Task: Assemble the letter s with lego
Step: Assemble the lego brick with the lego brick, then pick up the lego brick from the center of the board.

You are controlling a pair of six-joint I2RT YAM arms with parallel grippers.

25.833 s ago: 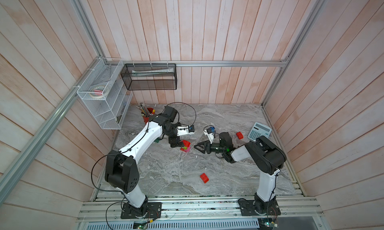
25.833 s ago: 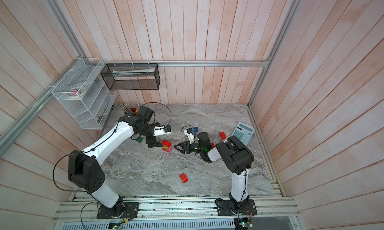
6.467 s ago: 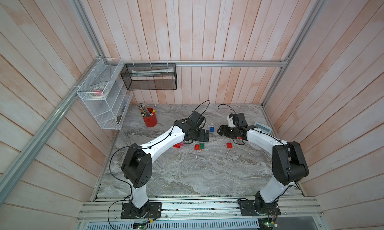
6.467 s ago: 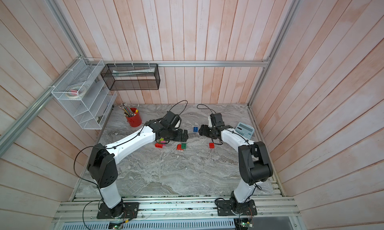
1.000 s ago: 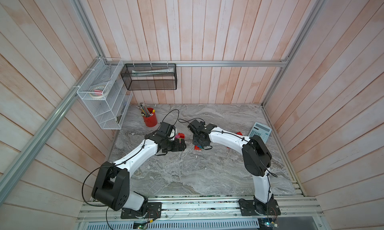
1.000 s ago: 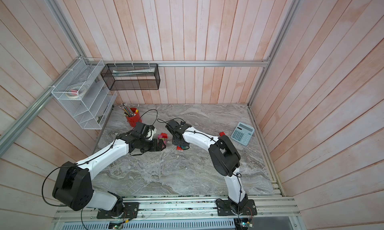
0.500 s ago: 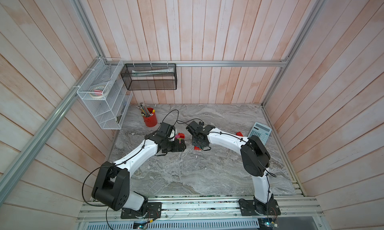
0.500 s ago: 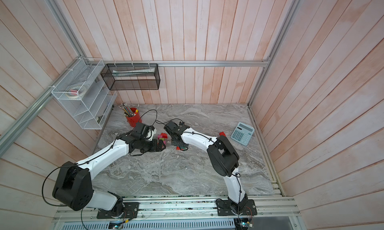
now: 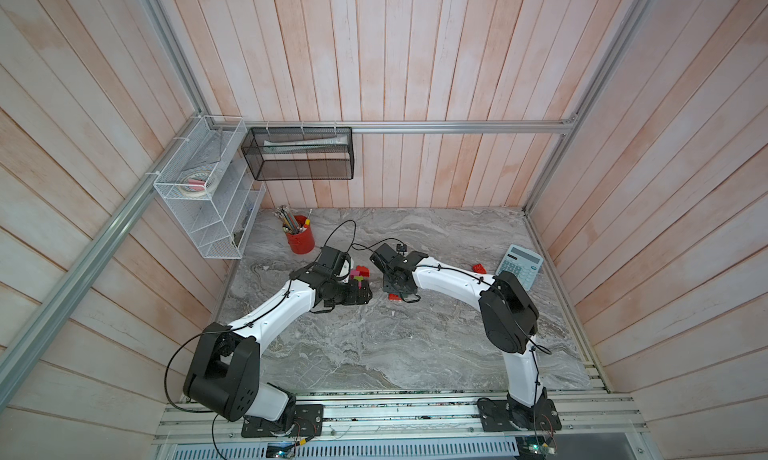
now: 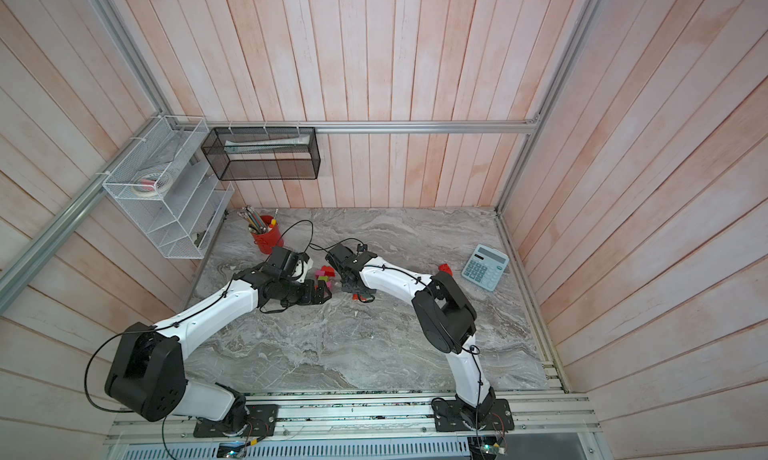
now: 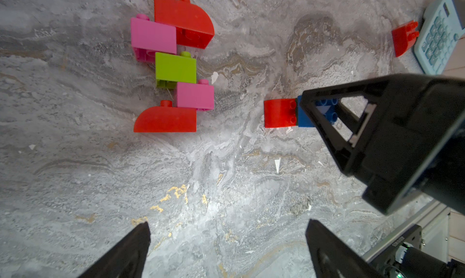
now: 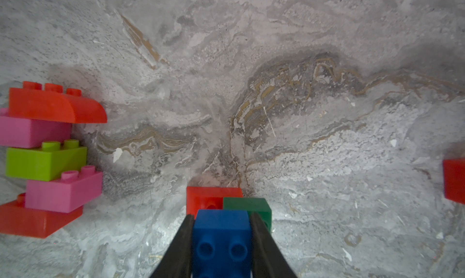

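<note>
While the right gripper [image 12: 221,215] clamps the blue brick [image 12: 221,231], the adjoining red brick [image 12: 208,196] may shear off; the empty, wide-open left gripper [image 11: 227,222] could bump the brick stack [image 11: 173,68] at left.

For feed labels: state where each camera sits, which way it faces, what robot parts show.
Top views: high overhead, looking down on the table; left arm, right arm whole.
Right wrist: on that arm, facing along right hand, shut on blue brick.
Left wrist: on that arm, facing down at the lego S; open left hand, right hand.
Shared: wrist views both show S, blue brick.
</note>
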